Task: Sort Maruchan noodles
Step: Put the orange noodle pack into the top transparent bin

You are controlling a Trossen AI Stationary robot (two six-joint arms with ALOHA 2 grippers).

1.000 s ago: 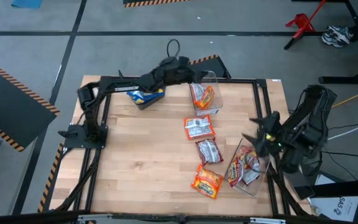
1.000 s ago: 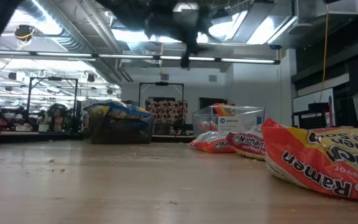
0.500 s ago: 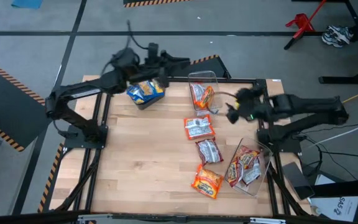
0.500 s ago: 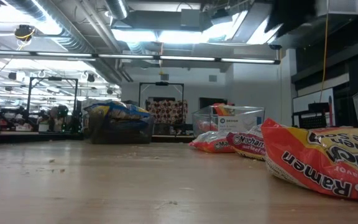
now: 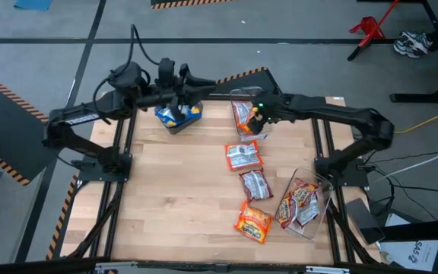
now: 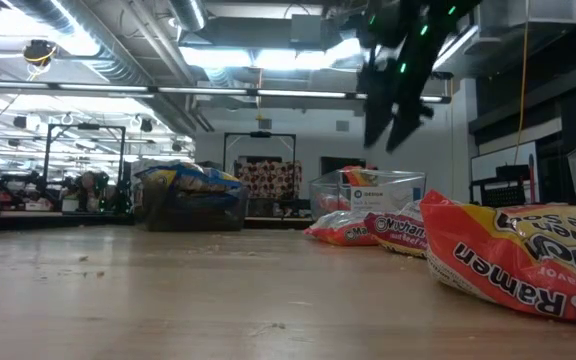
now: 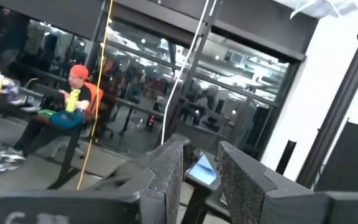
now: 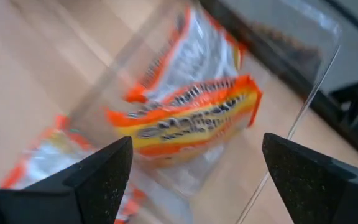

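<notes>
Three Maruchan noodle packets lie loose on the wood: a red-and-white one (image 5: 243, 157), another (image 5: 255, 185) and an orange one (image 5: 253, 222). A dark bin (image 5: 179, 116) at the far edge holds blue-and-yellow packets. A clear bin (image 5: 248, 114) holds orange packets (image 8: 188, 121). My right gripper (image 8: 194, 168) hangs wide open just above that clear bin, pointing steeply down, and touches nothing. My left gripper (image 5: 192, 78) is raised high over the far edge beside the dark bin. Its fingers (image 7: 169, 168) stand a narrow gap apart with nothing between them.
A second clear bin (image 5: 303, 204) with red packets lies near the right edge. The black frame rails (image 5: 120, 144) run along the table's sides. A person sits in the room beyond the table in the left wrist view. Bare wood spans the table's left half (image 5: 173, 198).
My right gripper has swung from the table's right edge toward the far middle, sinking and turning as it came over the clear bin of orange packets. My left gripper has risen from over the same clear bin, drawn back toward the far left and tipped upward.
</notes>
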